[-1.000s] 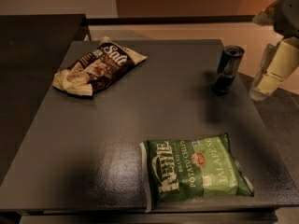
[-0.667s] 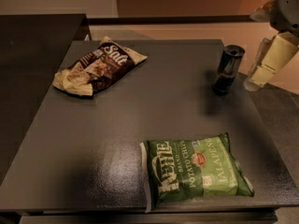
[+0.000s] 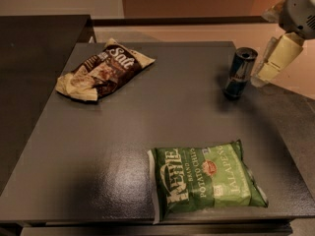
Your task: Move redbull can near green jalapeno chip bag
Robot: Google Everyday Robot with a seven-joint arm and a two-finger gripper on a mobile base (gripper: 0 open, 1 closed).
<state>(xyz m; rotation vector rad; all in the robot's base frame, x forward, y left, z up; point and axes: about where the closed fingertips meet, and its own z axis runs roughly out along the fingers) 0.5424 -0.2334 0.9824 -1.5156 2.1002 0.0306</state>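
The redbull can (image 3: 239, 73), slim, dark blue and silver, stands upright at the right back of the dark table (image 3: 147, 132). The green jalapeno chip bag (image 3: 206, 180) lies flat near the table's front edge, in front of the can and a bit to its left, well apart from it. My gripper (image 3: 262, 75), pale yellow under a grey wrist, hangs at the upper right, just right of the can and close to it. It holds nothing that I can see.
A brown and cream bag marked Salt (image 3: 103, 69) lies crumpled at the back left of the table. A darker counter (image 3: 34, 48) adjoins on the left. The table's right edge runs just beyond the can.
My gripper has moved a little to the left, closer to the redbull can. The can and both bags have not moved.
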